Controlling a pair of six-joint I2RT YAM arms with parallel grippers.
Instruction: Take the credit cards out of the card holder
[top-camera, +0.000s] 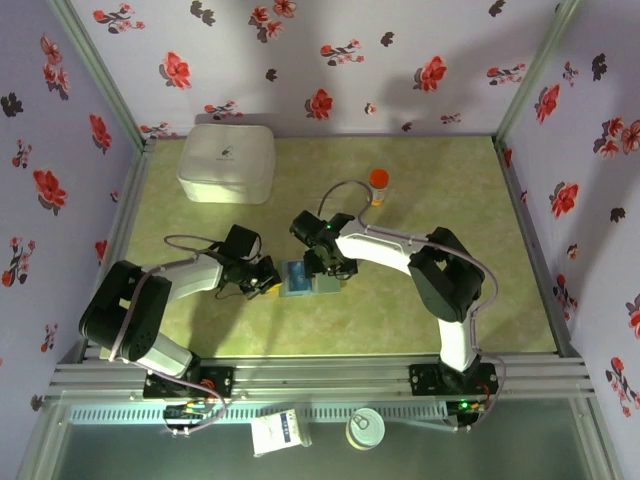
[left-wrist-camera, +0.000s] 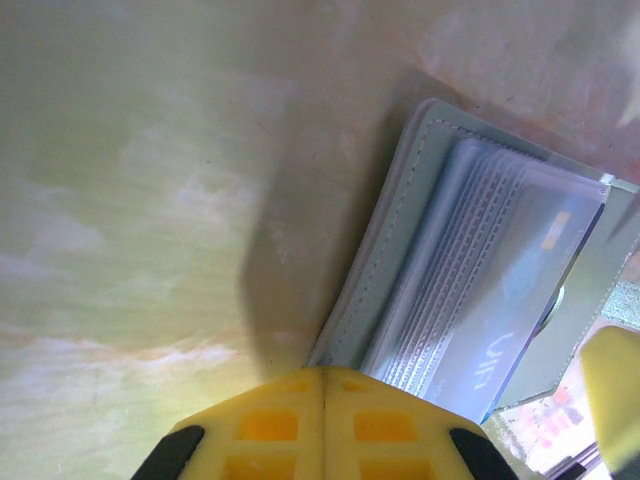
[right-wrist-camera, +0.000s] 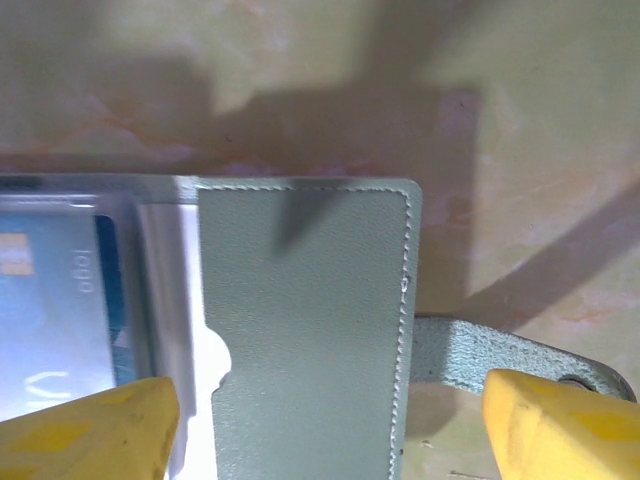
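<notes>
Lavender wallpaper with red and dark blooms on every wall, and a pale green marbled worktop below it. A white box sits far left and an orange-capped bottle far centre, both well apart from the action.

Centre stage, the card holder lies open and flat. Its long axis runs left to right across the worktop, with the fold going near to far. The left gripper is at its left end and the right gripper is over its right end. From above the jaws are too small to judge, so over to the wrists.

Left wrist camera: the left gripper has its yellow jaws pressed together, seam to seam, with nothing between them. They sit just beside the holder's stitched left edge. This view gives us the stack of clear sleeves on the left panel, with a blue credit card behind the plastic.

Right wrist camera: the right gripper has its jaws wide, straddling the plain grey-green right panel. One yellow finger is down by the sleeves and the other is off past the panel's stitched right edge. Here a strap tab pokes out to the right, and the blue credit card shows again in its sleeve at the left.
</notes>
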